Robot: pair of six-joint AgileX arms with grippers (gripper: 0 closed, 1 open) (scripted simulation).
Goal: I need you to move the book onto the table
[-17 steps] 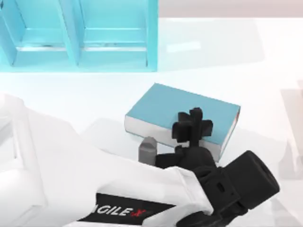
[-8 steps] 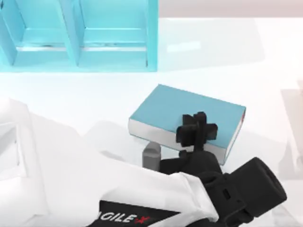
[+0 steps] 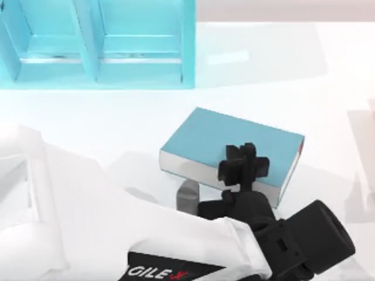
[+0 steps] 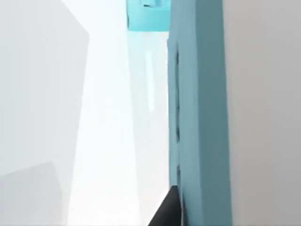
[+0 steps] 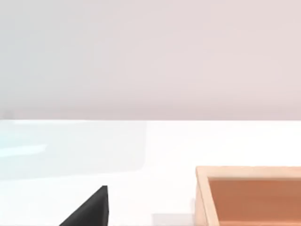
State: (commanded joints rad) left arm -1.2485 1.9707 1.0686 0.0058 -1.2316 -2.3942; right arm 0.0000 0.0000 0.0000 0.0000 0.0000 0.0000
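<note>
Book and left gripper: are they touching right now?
Touching. In the top view the left gripper sits over the near edge of the book; in the left wrist view its finger lies against the cover.

Top view overhead — left wrist view pressed close against book (image 4: 200,117).

Turquoise compartmented shelf unit (image 3: 99,44) stands at the far left of the top view, open compartments facing the camera, upright dividers between them. Right wrist view: open wooden box (image 5: 249,195), light tan walls, orange-brown interior, resting on the white surface.
</note>
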